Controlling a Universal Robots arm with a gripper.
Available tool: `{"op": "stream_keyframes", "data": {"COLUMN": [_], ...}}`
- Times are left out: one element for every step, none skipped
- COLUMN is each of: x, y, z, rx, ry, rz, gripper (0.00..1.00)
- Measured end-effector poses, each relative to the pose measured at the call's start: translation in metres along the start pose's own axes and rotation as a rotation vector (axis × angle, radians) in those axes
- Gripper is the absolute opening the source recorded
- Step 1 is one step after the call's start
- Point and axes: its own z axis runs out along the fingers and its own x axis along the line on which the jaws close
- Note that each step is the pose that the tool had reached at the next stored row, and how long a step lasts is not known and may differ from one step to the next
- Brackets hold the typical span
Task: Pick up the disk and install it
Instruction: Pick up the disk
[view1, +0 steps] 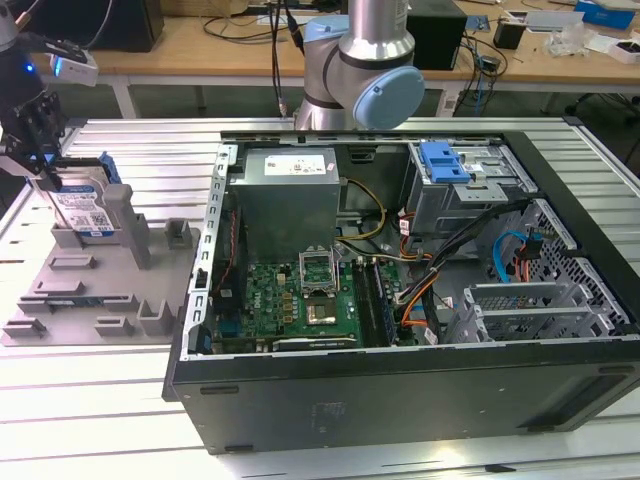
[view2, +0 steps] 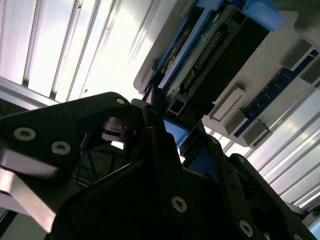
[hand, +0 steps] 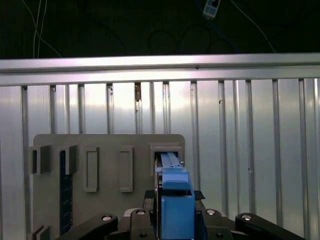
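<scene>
The disk (view1: 85, 205), silver with a white-and-blue label and a blue frame, stands on edge in a slot at the back of the grey fixture plate (view1: 90, 300), at the exterior view's left. My gripper (view1: 42, 165) reaches down onto its upper edge. In the first wrist view the blue frame of the disk (hand: 176, 210) sits between the black fingers (hand: 150, 195), which press against both its sides. Its lower end still meets the plate's slot (hand: 167, 152). In the second wrist view the gripper (view2: 165, 125) closes around the edge of the disk (view2: 210, 50).
An open computer case (view1: 400, 380) lies on the slatted aluminium table (view1: 120, 420), right of the plate. Its metal drive cage carries a blue bracket (view1: 445, 160). The arm's base (view1: 360, 70) stands behind the case. Grey posts (view1: 135, 235) rise beside the disk.
</scene>
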Motion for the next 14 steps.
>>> {"op": "stream_keyframes", "data": {"x": [0.0, 0.0, 0.0, 0.0, 0.0, 0.0001, 0.0001, 0.0001, 0.0, 0.0, 0.0, -0.0001, -0.0001, -0.0001], "y": [0.0, 0.0001, 0.0, 0.0001, 0.0001, 0.0001, 0.0001, 0.0002, 0.0002, 0.0003, 0.0003, 0.0004, 0.0004, 0.0005], "z": [-0.0003, -0.0008, -0.0015, -0.0023, -0.004, -0.0052, -0.0071, -0.0091, -0.011, -0.0129, -0.0149, -0.0173, -0.0191, -0.0215], "rx": [0.0, -0.0002, -0.0001, -0.0001, -0.0001, 0.0, 0.0, -0.0001, -0.0001, 0.0, 0.0, 0.0, 0.0, 0.0], "ry": [0.0001, 0.0002, 0.0001, 0.0001, 0.0, 0.0, 0.0, 0.0, 0.0, 0.0, 0.0001, 0.0001, 0.0001, 0.0001], "rz": [0.0, 0.0, 0.0, 0.0, 0.0, 0.0, 0.0, 0.0, 0.0, 0.0, 0.0, 0.0, 0.0, 0.0], "gripper": [0.37, 0.37, 0.37, 0.37, 0.37, 0.37, 0.37, 0.37, 0.37, 0.37, 0.37, 0.37, 0.37, 0.37]}}
